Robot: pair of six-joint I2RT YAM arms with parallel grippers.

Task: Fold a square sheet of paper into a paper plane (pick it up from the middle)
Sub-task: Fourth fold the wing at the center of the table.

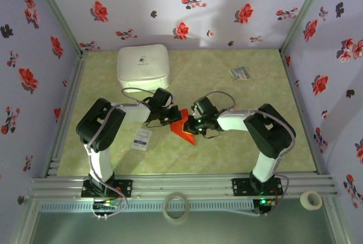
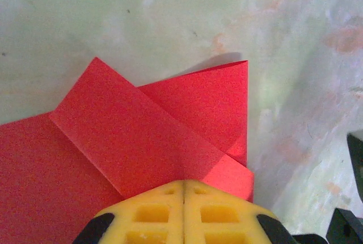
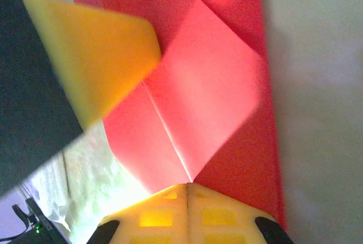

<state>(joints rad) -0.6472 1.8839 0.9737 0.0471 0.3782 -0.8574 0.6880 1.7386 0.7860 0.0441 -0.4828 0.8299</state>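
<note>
The square sheet of paper lies partly folded near the middle of your surface, between the two claws, its flaps turned over in angled layers. Your left claw is pressed together, tips right at the red paper. Your right claw is pressed together too, tips where a crease ends. You cannot tell whether either one pinches a layer. The white box sits behind, well apart.
</note>
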